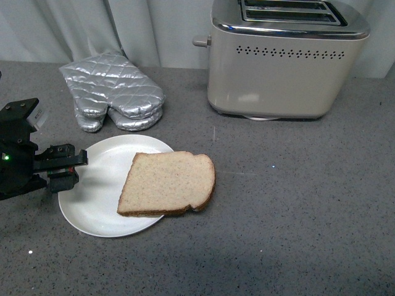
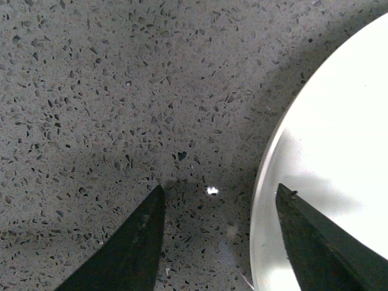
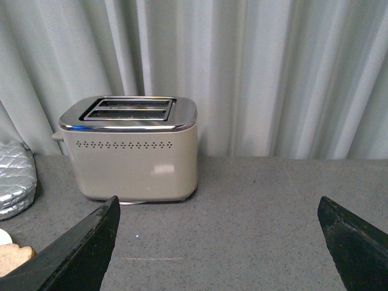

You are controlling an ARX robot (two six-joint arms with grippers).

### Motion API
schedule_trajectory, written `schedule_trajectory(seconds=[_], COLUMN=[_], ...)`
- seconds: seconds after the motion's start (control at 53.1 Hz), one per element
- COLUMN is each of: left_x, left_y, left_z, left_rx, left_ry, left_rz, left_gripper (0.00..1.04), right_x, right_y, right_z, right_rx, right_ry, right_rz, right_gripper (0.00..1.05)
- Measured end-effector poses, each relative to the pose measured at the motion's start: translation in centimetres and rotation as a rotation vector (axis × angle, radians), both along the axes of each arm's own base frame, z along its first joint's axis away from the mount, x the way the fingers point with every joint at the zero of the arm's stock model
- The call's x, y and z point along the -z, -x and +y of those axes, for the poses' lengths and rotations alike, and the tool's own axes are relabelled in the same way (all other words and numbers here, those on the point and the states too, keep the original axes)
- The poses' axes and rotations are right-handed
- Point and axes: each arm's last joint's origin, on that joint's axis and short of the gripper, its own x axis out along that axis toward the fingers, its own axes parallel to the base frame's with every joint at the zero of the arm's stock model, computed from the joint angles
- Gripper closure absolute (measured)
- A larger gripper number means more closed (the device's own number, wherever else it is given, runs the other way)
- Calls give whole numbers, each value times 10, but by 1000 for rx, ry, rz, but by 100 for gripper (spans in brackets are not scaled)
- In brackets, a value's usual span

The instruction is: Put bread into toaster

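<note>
1. Closest in, the left gripper (image 1: 73, 167) sits low at the left rim of the plate (image 1: 92, 213). Its claw is about half open and holds nothing. In its wrist view one dark finger is over the speckled grey countertop (image 1: 296, 216) and the other is over the glossy white rim.
2. We judge this to be the reach for the plate's rim, with nothing grasped yet. To do it well, we'd travel across the plate towards the bread's nearer straight edge and slip one finger under it. We'd close softly, because a smooth plate may skid if it is pushed.
3. The bread (image 1: 166, 183) lies flat on the right half of the plate, and its rounded top hangs past the rim over the countertop. The crumb is light brown and flecked, ringed by a darker crust. It looks soft and bendy, so a hard pinch could dent or tear it.
4. The right gripper (image 3: 216, 209) is out of the front view. Its own camera shows the fingers far apart and empty, above the counter and facing the toaster.
5. Behind the plate and well apart from the bread rests a silver quilted oven mitt (image 1: 114, 92), puffy and crinkled.
6. Farthest back, in front of the pale curtain (image 1: 154, 28), stands the toaster (image 1: 287, 68). It has a cream body, a shiny chrome top, a row of small vent holes and a lever knob on its left end. The two slots face up and look empty. They are narrow, so we'd hold the slice by one edge and lower it upright with the free end leading.
</note>
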Motion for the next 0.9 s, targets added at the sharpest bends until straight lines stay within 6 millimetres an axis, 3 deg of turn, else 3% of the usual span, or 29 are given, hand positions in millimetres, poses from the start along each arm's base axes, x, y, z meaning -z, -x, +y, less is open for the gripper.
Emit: schedule_trajectory(seconds=[0.358, 0.508, 0.659, 0.903], left_x=[-2, -14, -24, -33], left_y=[-1, -4, -9, -26], left_z=[-8, -18, -42, -110], left_rx=[-26, -35, -16, 62], left_ry=[138, 211, 270, 359], left_rz=[35, 31, 19, 12], left_gripper=[102, 102, 102, 102], right_x=[0, 0, 0, 0], right_y=[0, 0, 0, 0], right_z=[0, 0, 0, 0], right_rx=[0, 0, 0, 0], right_ry=[0, 0, 0, 0], right_rz=[0, 0, 0, 0], right_gripper=[10, 10, 10, 10])
